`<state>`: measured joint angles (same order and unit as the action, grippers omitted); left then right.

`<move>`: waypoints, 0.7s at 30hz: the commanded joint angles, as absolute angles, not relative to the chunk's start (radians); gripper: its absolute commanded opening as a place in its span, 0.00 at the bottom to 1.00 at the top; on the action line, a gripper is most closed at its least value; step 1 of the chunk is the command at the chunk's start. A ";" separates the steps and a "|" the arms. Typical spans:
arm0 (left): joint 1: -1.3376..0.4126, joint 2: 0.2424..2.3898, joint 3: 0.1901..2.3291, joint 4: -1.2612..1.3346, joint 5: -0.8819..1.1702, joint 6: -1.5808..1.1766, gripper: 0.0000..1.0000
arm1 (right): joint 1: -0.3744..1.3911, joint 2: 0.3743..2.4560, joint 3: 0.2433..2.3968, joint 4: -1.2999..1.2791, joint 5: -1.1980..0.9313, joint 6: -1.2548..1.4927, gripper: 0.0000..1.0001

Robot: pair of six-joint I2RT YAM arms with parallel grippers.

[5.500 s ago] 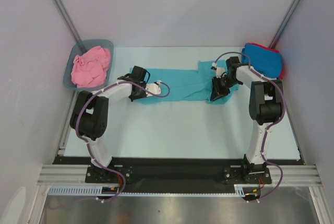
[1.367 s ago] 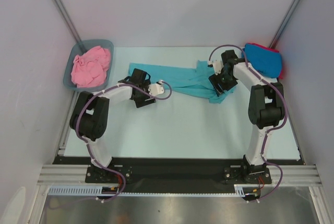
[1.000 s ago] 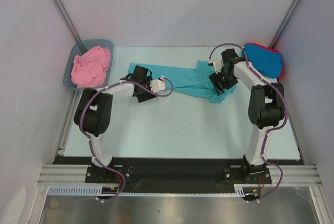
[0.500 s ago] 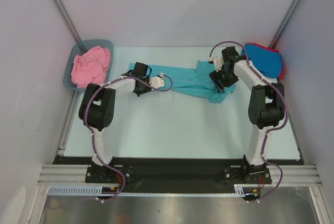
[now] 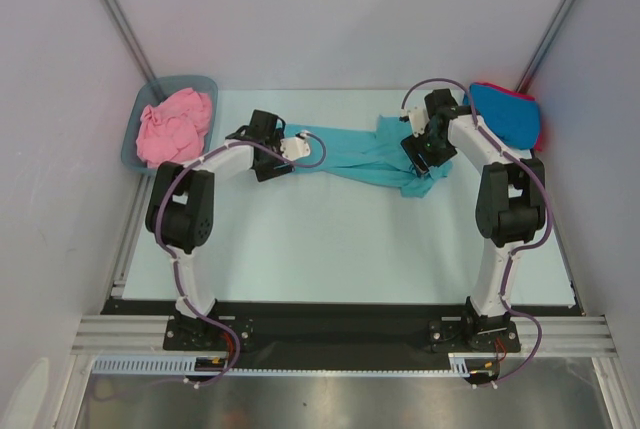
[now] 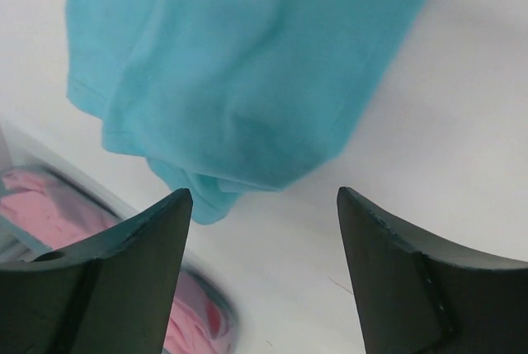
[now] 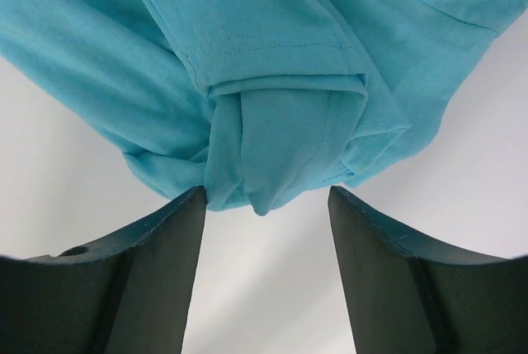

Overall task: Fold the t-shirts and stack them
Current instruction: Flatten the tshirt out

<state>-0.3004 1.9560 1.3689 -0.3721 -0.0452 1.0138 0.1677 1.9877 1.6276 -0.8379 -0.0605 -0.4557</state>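
Note:
A teal t-shirt [image 5: 365,154] lies stretched in a crumpled band across the back of the table. My left gripper [image 5: 258,139] hovers at its left end, jaws open and empty [image 6: 264,193]; the cloth's end [image 6: 239,65] lies just beyond the fingertips. Over the bunched right end [image 7: 272,82], my right gripper [image 5: 423,149] stands open [image 7: 266,189] with no cloth between the fingers. A pink t-shirt [image 5: 175,129] is heaped in the tub. At the back right a folded bright blue t-shirt [image 5: 505,114] rests on a red one [image 5: 541,134].
The grey-blue plastic tub [image 5: 128,146] stands at the back left corner, also visible low in the left wrist view [image 6: 219,317]. Grey walls with metal posts enclose the table on three sides. The arm bases sit on a black rail at the near edge.
My left gripper moved a little back and opened, leaving the teal shirt's left end on the table. The right arm rose a little and opened over the right end.

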 commanded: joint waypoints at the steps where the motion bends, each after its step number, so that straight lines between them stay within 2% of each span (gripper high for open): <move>1: -0.295 1.914 1.351 -0.446 0.023 1.069 0.78 | 0.172 1.960 1.654 -0.822 -0.049 -0.443 0.67; 21: -0.281 2.057 1.419 -0.351 -0.034 1.250 0.75 | 0.183 1.960 1.664 -0.833 -0.034 -0.443 0.67</move>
